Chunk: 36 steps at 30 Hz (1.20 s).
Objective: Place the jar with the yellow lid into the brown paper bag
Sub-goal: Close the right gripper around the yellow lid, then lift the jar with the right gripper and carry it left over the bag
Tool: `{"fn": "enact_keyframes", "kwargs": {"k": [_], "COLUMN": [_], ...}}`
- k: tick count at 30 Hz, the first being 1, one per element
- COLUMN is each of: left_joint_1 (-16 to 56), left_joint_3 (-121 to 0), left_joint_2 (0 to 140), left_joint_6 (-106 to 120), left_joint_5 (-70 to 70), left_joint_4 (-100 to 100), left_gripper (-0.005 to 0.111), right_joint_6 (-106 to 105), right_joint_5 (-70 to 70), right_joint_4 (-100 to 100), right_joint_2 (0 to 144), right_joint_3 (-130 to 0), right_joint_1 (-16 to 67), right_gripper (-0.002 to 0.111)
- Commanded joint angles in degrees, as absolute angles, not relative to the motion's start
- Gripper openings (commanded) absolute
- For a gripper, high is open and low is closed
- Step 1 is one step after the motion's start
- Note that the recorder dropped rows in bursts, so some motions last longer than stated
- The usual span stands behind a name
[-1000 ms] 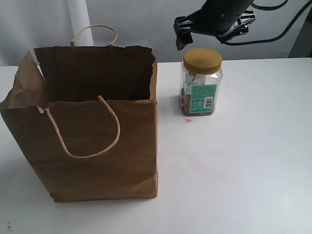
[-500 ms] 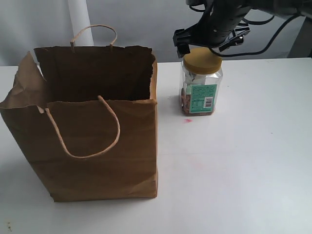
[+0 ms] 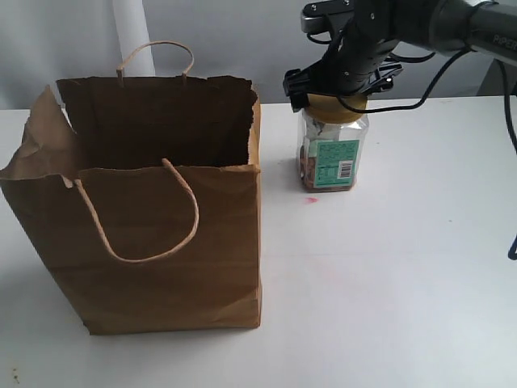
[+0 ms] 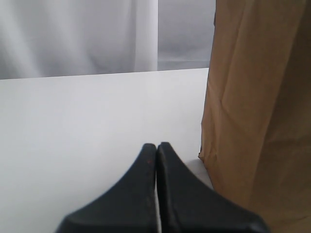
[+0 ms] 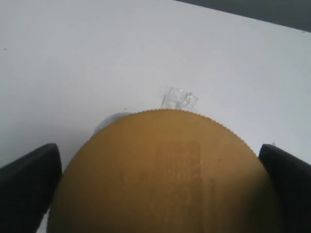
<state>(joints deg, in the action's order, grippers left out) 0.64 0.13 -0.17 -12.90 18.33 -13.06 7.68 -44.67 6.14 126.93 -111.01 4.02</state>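
Handling: I judge the yellow-lidded jar point(image 3: 331, 158) rigid, light, slick-walled; grip the lid point(image 5: 165, 174) by its ribbed rim.
Location: upright on desk point(image 3: 404, 267), at 2 o'clock of brown paper bag point(image 3: 161, 242).
Right tool point(image 3: 339, 93): open, straddling the lid.
Left tool point(image 4: 156, 155): closed, idle.

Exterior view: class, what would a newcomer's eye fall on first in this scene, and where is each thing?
The tall brown paper bag stands open on the left of the white table, the biggest thing in sight. To its right, apart from it, the yellow-lidded jar stands upright, and the right gripper sits over its lid, one finger on either side.
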Motion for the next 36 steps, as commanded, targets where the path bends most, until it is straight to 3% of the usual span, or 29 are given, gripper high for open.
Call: {"fn": "enact_keyframes", "kwargs": {"k": [1,8,11,15,19,22,36], "left_joint_1": [0.92,0.92,0.92,0.92,0.92,0.92,0.92], "left_joint_3": [0.00,0.00,0.00,0.00,0.00,0.00,0.00], "left_joint_2": [0.00,0.00,0.00,0.00,0.00,0.00,0.00], "left_joint_6": [-13.12,-13.12,-13.12,-13.12,-13.12,-13.12,-13.12], "left_joint_5": [17.79,17.79,17.79,17.79,17.79,17.79,17.79], "left_joint_4": [-12.85,-12.85,-12.85,-12.85,-12.85,-12.85,-12.85], "left_gripper": [0.001,0.001,0.001,0.001,0.001,0.001,0.001], "right_joint_6": [7.89,7.89,7.89,8.12,10.11,10.35,9.86], "right_joint_5": [-44.19,-44.54,-45.76,-47.44,-47.70,-47.81,-52.22], "right_joint_4": [6.38,6.38,6.38,6.38,6.38,6.38,6.38], "right_joint_2": [127.52,126.94,126.72,126.37,124.56,122.47,105.92], "right_joint_3": [-111.16,-111.16,-111.16,-111.16,-111.16,-111.16,-111.16], "right_joint_1": [3.92,3.92,4.02,4.02,4.02,4.02,4.11], "right_gripper": [0.105,0.104,0.098,0.070,0.024,0.000,0.000]}}
